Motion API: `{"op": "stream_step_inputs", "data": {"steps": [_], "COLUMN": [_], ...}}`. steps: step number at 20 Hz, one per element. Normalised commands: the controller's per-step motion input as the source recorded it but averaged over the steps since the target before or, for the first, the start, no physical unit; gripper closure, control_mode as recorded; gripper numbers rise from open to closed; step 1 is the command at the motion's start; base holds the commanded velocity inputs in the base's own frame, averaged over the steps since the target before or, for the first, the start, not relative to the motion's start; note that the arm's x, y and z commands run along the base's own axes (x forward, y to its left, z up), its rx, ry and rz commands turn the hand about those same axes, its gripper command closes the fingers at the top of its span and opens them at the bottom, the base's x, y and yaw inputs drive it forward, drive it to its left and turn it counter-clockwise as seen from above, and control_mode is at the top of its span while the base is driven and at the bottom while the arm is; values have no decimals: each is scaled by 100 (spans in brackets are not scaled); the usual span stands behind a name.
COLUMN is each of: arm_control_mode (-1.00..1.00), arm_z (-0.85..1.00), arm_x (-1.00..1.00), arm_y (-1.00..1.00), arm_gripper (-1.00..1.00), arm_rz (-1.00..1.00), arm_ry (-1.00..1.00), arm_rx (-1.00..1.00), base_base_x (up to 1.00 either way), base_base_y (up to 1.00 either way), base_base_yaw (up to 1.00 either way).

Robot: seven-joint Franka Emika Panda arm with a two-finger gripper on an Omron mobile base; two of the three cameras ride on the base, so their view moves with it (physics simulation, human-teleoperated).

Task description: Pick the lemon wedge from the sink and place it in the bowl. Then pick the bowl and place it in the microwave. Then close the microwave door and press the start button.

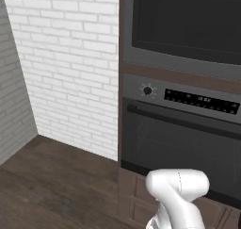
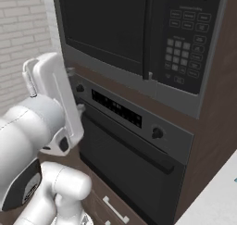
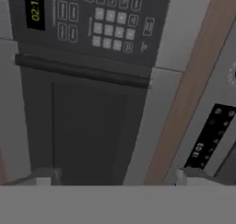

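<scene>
The jaws of the one two-finger gripper [image 3: 115,179] stand wide apart and empty, facing the one built-in black microwave [image 2: 139,39]. Its large flat black microwave door [image 2: 104,27] is shut. Below sits one grey oven [image 2: 132,159] with two round knobs.

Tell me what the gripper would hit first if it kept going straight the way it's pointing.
Most likely the closed microwave door: the open gripper faces its dark glass window, below the handle bar as the hand view shows it. How far off the door lies is unclear.
</scene>
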Motion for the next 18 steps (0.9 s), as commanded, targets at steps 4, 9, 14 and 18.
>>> {"op": "stream_step_inputs", "data": {"steps": [4, 9, 14, 18], "arm_control_mode": [-100, -100, -100, -100], "arm_z": [0, 0, 0, 0], "arm_x": [0, 0, -1, -3], "arm_y": [0, 0, -2, 0], "arm_gripper": [-100, -100, -100, 100], "arm_rz": [0, 0, -1, -6], "arm_ry": [23, 15, 0, 0], "arm_rx": [-57, -55, -54, -57], "base_base_x": [0, 0, 0, 0], "base_base_y": [0, 0, 0, 0], "base_base_yaw": [0, 0, 0, 0]}}
